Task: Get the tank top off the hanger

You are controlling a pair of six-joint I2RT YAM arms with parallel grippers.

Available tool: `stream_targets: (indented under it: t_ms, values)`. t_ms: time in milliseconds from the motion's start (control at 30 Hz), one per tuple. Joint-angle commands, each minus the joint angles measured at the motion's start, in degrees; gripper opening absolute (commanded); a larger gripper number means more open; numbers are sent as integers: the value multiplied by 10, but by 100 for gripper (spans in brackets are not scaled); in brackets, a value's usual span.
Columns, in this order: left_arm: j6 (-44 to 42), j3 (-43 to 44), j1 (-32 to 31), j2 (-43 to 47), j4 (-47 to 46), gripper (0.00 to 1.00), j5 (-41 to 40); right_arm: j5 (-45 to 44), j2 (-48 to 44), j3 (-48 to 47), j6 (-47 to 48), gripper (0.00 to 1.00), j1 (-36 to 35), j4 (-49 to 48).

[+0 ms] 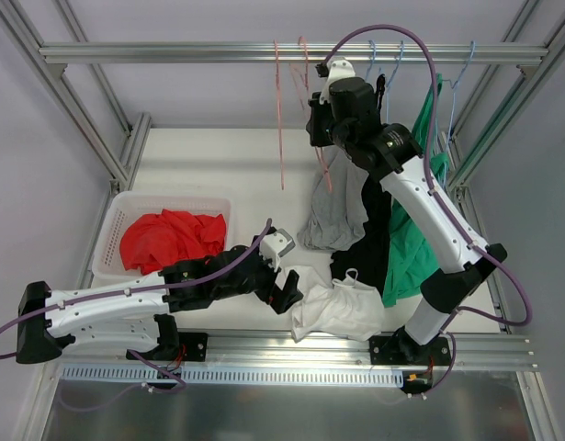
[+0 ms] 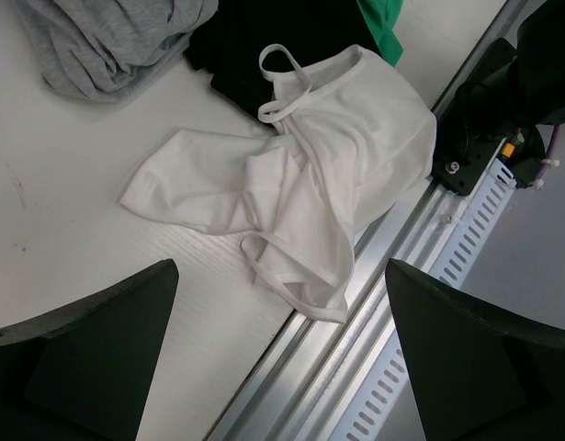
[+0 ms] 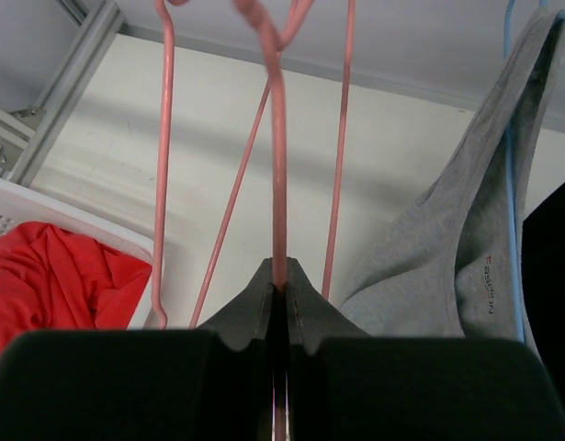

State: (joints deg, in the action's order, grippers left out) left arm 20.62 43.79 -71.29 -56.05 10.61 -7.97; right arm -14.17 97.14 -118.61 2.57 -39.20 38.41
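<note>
Jaws: right gripper (image 3: 280, 287) clenched on pink hanger (image 3: 278, 165), left gripper (image 1: 286, 294) released. Tank top (image 2: 355, 138), left gripper's 12 o'clock: limp, light; pinch strap.

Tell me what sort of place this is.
Probably a robotics lab's laundry test cell: an aluminium rail carries a pink hanger, a white basket holds red clothing, and the left arm and right arm are bolted down.

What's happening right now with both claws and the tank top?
Right gripper shut on pink hanger. Left gripper open, hovering over white tank top. Tank top off the hanger, crumpled on table. Nothing lying on it.
</note>
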Motion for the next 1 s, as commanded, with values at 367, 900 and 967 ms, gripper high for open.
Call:
stream_targets:
  t_ms: [367, 900, 967]
  values:
    - [9, 8, -5, -13, -12, 99, -6, 33, 0, -32, -41, 0, 9, -82]
    - [25, -3, -7, -23, -17, 99, -12, 70, 19, 12, -60, 19, 9, -53]
    - [27, 4, -8, -36, -21, 99, -12, 73, -10, 28, -56, 46, 9, -52]
